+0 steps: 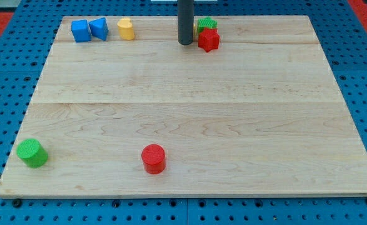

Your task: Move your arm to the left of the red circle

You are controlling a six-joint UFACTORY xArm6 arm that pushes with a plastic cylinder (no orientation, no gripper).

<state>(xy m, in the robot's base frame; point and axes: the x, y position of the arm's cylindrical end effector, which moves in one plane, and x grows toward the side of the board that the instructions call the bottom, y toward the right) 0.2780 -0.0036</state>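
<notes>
- My tip (pixel 186 43): bare rod end, grasping nothing, resting on the wooden board (pixel 189 112) near the view's top.
- Red circle (pixel 153 158): lying well below the tip, slightly toward the view's left.
- Red star-like block (pixel 209 40), green block (pixel 206 25): sitting just right of the tip.
- Yellow block (pixel 126 29), two blue blocks (pixel 81 30) (pixel 99 28): lying off to its left.
- Green cylinder (pixel 32 153): sitting far lower-left.

A pale wooden board (pixel 189 112), built from planks with the grain running across the view, lies on a blue perforated surface (pixel 8 87) dotted with regular rows of holes. Red perforated panels (pixel 2 15) show in the view's top corners. Even, soft light falls across the board, casting only short shadows.
</notes>
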